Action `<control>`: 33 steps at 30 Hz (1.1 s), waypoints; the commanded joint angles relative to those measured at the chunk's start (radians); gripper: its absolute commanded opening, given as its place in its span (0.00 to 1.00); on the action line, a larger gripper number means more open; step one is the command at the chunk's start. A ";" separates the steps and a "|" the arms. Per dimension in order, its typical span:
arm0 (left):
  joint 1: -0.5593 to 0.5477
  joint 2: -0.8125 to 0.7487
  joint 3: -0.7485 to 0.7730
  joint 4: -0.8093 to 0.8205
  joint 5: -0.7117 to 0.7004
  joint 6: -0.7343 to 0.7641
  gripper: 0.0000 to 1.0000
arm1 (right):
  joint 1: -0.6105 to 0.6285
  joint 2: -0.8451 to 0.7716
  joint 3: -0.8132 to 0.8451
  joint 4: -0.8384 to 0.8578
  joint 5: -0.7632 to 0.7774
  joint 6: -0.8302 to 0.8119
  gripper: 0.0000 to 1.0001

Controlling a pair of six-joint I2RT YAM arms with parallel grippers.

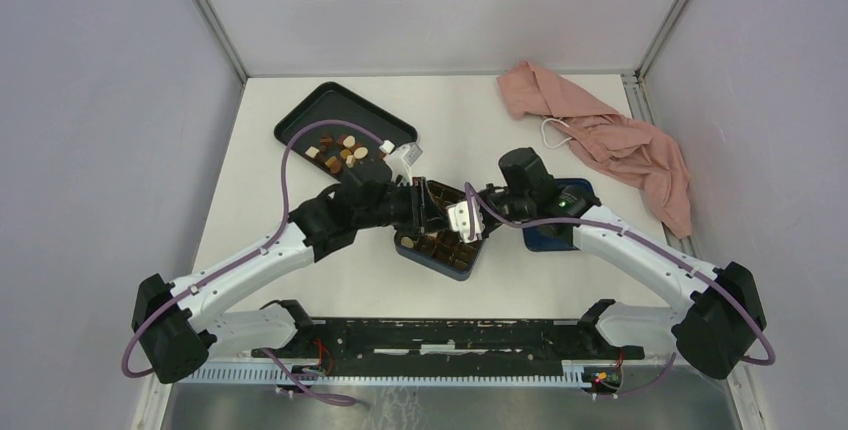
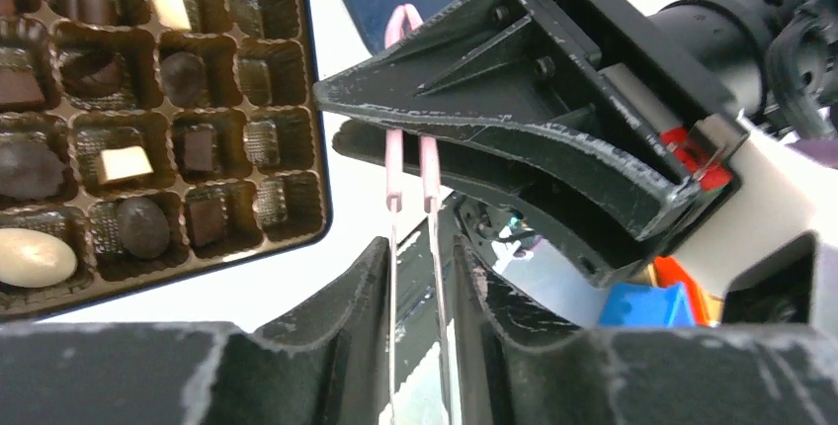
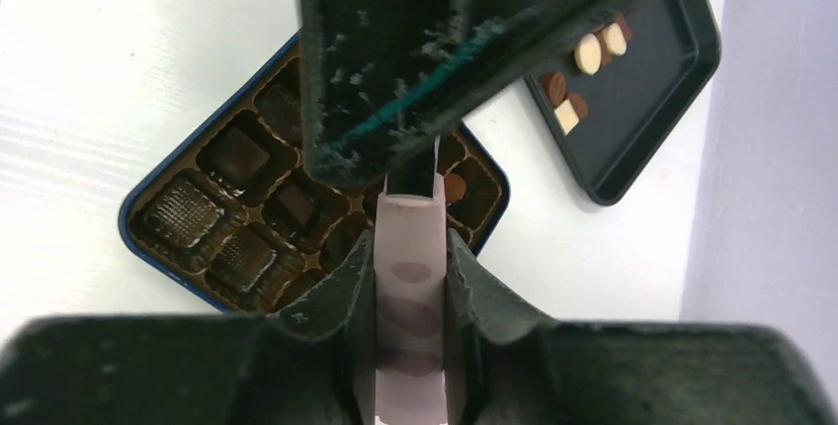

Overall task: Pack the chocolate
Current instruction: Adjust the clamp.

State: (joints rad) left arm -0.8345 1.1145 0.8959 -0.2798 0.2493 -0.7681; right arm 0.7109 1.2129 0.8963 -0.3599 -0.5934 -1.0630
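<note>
Both pincers meet over the box, mid-table.

My right pincer [image 3: 407,257] is clenched on a pair of pink-handled metal tweezers. The right wrist view shows both fingers pressing on the tweezers' edges.

My left pincer [image 2: 420,277] is narrowed around the same tweezers. From its own camera the tweezers are edge-on, two thin pink lines running up between the fingers to a loop at the top. The fingers sit clear of those lines, so I don't read this as a grasp. The tips of the two pincers nearly touch, with the tweezers spanning the short gap between them.

The dark blue square box with a brown gridded liner [image 2: 262,138] lies directly below the pincers on the white table [image 1: 470,120].

The chocolate [image 1: 340,150] is in two places:
- A small cluster of brown and cream pieces lies loose in the black rectangular tray [image 1: 300,115], which sits beyond my left arm.
- The rest sits in the box cells: dark ovals, dark and cream squares, and one cream oval. The cells along one edge are bare.

A crumpled pink cloth [image 1: 600,130] lies at the far right of the table, well apart from the box.
</note>
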 commanded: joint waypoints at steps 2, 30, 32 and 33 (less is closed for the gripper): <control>0.010 -0.016 0.003 0.094 0.073 -0.071 0.52 | 0.010 -0.009 0.057 -0.025 -0.010 -0.040 0.07; 0.058 0.022 0.009 -0.016 0.255 0.095 0.57 | 0.071 0.068 0.227 -0.318 0.045 -0.296 0.13; 0.060 -0.002 -0.007 0.002 0.239 0.070 0.56 | 0.093 0.056 0.195 -0.262 0.083 -0.275 0.13; 0.058 -0.011 -0.012 0.007 0.231 0.058 0.55 | 0.100 0.049 0.179 -0.235 0.093 -0.269 0.13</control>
State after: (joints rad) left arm -0.7757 1.1553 0.8803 -0.2977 0.5255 -0.7307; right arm 0.7750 1.2842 1.0966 -0.6880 -0.5636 -1.3651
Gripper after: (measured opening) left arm 0.562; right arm 0.284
